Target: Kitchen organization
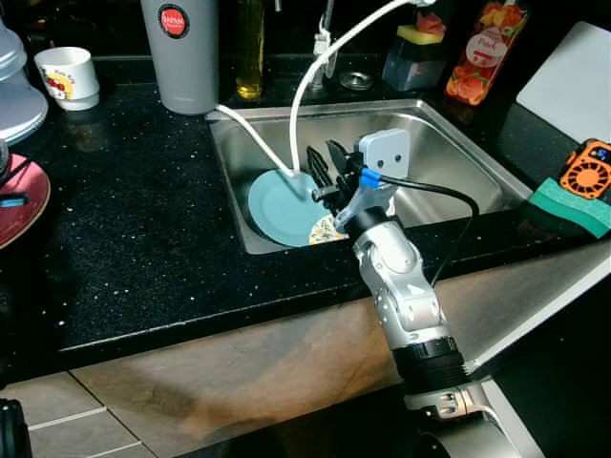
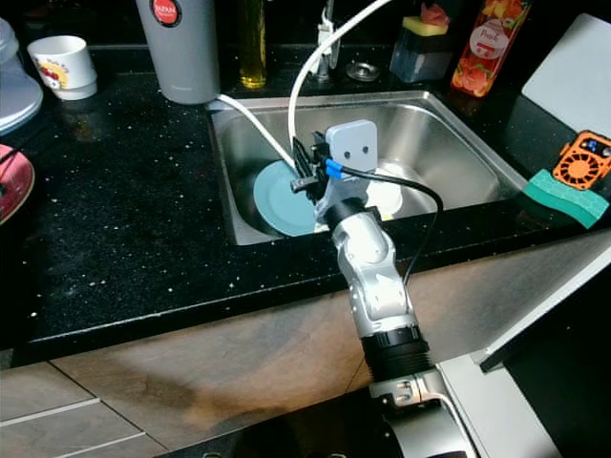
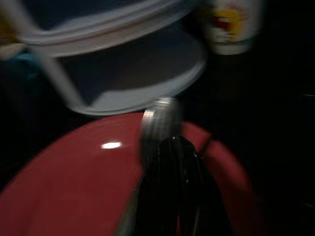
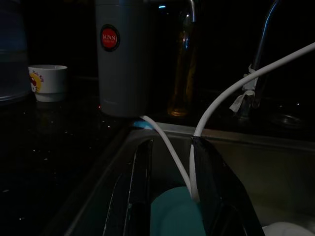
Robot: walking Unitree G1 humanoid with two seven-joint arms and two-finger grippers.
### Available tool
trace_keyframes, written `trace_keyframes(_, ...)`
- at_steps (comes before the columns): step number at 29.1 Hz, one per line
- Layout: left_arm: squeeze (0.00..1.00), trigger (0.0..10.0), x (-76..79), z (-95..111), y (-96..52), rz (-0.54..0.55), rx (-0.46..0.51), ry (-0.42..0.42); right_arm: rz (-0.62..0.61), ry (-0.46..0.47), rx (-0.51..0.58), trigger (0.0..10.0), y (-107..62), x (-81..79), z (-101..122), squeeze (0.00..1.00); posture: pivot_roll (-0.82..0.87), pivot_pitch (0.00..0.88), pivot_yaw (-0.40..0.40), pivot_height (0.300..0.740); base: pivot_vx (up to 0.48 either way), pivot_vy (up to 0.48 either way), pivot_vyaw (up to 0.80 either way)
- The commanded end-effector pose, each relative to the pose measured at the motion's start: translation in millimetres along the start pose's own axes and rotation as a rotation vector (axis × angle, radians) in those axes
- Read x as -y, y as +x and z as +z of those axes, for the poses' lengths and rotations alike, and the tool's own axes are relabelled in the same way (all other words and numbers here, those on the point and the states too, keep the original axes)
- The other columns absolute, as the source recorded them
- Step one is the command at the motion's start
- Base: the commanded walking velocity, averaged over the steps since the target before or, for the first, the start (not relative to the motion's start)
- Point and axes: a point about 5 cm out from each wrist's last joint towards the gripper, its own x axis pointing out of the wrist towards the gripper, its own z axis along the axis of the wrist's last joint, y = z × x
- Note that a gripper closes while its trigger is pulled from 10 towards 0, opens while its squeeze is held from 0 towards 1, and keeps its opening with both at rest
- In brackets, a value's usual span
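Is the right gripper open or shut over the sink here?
Open. The right gripper hangs over the sink with its two black fingers apart, the teal plate showing between them and the white hose running through the gap.

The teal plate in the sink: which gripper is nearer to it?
Right. The right gripper hangs over the sink, open fingers just above the teal plate. The left gripper is off over the red plate on the counter's far left.

White hose over sink rim; cabinet fronts, prob. beige.
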Motion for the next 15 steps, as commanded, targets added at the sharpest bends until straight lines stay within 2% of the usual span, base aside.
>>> trace_keyframes(1,0.0,10.0,14.1,-6.6,-2.2,-0.086,-0.048,-0.05,0.004,-0.004,-0.002,10.0,0.9,0.3,-1.3,0.0,0.24,0.082,-0.068,0.74,0.0,0.0,0.0)
trace_keyframes(2,0.0,10.0,18.5,-8.9,-3.4,-0.118,-0.074,-0.09,0.005,-0.004,-0.003,10.0,1.0,0.0,-1.6,0.0,0.24,0.082,-0.068,0.74,0.0,0.0,0.0)
trace_keyframes(3,0.0,10.0,18.5,-8.9,-3.4,-0.118,-0.074,-0.09,0.005,-0.004,-0.003,10.0,1.0,0.0,-1.6,0.0,0.24,0.082,-0.068,0.74,0.0,0.0,0.0)
trace_keyframes(5,0.0,10.0,22.0,-13.4,-4.0,-0.14,-0.128,-0.18,0.008,-0.003,-0.004,10.0,1.1,-0.5,-2.0,0.0,0.24,0.082,-0.068,0.74,0.0,0.0,0.0)
trace_keyframes(6,0.0,10.0,22.0,-13.4,-4.0,-0.14,-0.128,-0.18,0.008,-0.003,-0.004,10.0,1.1,-0.5,-2.0,0.0,0.24,0.082,-0.068,0.74,0.0,0.0,0.0)
trace_keyframes(11,0.0,10.0,10.2,-23.3,1.4,-0.073,-0.233,-0.345,0.011,-0.004,-0.005,10.0,1.2,-0.9,-2.1,0.0,0.24,0.082,-0.068,0.74,0.0,0.0,0.0)
trace_keyframes(13,0.0,10.0,6.3,-25.2,2.2,-0.063,-0.248,-0.371,0.01,-0.003,-0.005,10.0,1.2,-0.9,-2.2,0.0,0.24,0.082,-0.068,0.74,0.0,0.0,0.0)
trace_keyframes(15,0.0,10.0,1.8,-27.0,2.8,-0.035,-0.253,-0.36,0.01,-0.004,-0.006,10.0,1.1,-0.7,-2.5,0.0,0.24,0.08,-0.071,0.74,0.0,0.0,0.0)
